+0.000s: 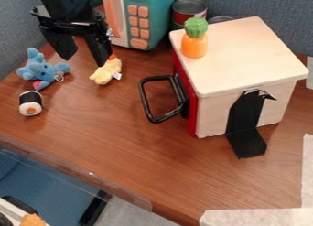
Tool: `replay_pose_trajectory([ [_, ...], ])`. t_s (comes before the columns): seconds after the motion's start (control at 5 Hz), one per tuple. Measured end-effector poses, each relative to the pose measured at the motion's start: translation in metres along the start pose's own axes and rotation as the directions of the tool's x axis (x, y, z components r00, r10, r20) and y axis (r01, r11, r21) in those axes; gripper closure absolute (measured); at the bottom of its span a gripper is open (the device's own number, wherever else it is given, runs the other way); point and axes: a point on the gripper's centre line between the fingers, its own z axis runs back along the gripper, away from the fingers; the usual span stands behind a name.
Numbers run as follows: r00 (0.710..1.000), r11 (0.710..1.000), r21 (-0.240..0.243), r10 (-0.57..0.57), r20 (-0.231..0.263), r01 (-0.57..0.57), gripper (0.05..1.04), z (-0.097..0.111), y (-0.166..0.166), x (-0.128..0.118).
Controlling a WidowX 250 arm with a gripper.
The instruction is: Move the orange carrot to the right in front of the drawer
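Orange toy carrot with leafy green top (194,44) is standing on the pale wooden drawer box (256,56), upright, close to the top's edge on the red drawer front (192,111) side. Stable on its base from the look of it, and the raised spot leaves it easy to pinch. Black two-finger gripper (84,59) is at upper left, fingers spread and pointing down, nothing between them; reads as ready for a pick. Black L-shaped bracket (247,145) sits against the box's side, foot on the table; probably there to stop the box sliding. Room: brown wood-grain table (128,142) runs from the drawer front toward the near edge, so I'd set the carrot down there. Main snag is the black looped handle (144,99), which juts out from the front; release should land beyond it or beside it. Teal toy microwave with orange buttons (160,19) and red-topped metal can (188,8) crowd the back, so lift straight up first. Yellow plush toy (107,72) is just below the gripper in view, can't tell if they touch; blue plush elephant (41,70) and black-and-white sushi roll toy (30,104) bound the left side. Keep off the near table edge, carrot could roll if it tips.
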Motion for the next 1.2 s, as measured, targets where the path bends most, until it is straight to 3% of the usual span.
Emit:
replay_pose_trajectory([
  [0.2, 0.999, 1.000, -0.014, 0.006, -0.031, -0.007, 0.083, -0.007, -0.001, -0.003],
  [0.4, 0.998, 0.997, -0.047, -0.061, -0.028, 0.060, 0.083, 0.000, -0.028, 0.013],
  [0.6, 0.991, 0.986, -0.103, -0.131, -0.003, 0.130, 0.083, 0.014, -0.064, 0.039],
  [0.8, 0.983, 0.977, -0.110, -0.183, 0.023, 0.184, 0.083, 0.026, -0.093, 0.064],
  [1.2, 0.985, 0.980, -0.109, -0.172, -0.028, 0.168, 0.083, 0.003, -0.123, 0.096],
])
